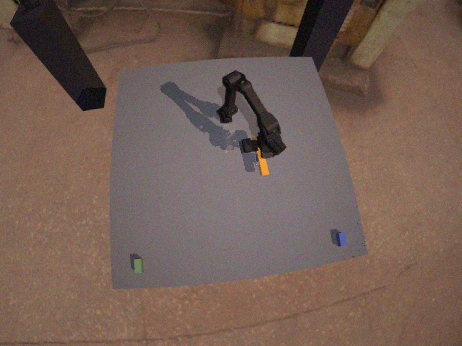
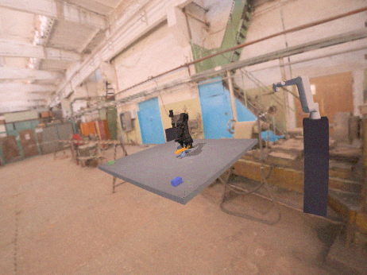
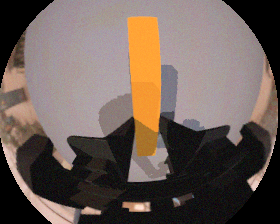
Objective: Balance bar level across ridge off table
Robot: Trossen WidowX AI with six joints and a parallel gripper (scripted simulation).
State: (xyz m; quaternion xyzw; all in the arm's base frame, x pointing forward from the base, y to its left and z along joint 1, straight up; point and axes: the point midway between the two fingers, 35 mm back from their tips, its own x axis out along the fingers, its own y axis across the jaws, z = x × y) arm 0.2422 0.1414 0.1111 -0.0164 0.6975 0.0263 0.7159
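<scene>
The orange bar (image 1: 264, 167) (image 2: 181, 150) (image 3: 145, 55) is held near one end between the fingers of my gripper (image 1: 258, 148) (image 3: 146, 118), which is shut on it. The bar's long free part points away from the gripper, toward the table's front in the top view. The small blue-grey ridge (image 2: 183, 154) shows under the bar in the exterior view. In the top view the bar and gripper hide most of it. The bar looks about level and above the table. Whether it touches the ridge I cannot tell.
On the grey table (image 1: 200, 216) (image 2: 143, 172), a green block (image 1: 138, 265) (image 2: 111, 162) lies at the front left corner in the top view. A blue block (image 1: 341, 239) (image 2: 176, 181) lies at the front right. Both are far from the bar. Dark pillars stand beyond the table.
</scene>
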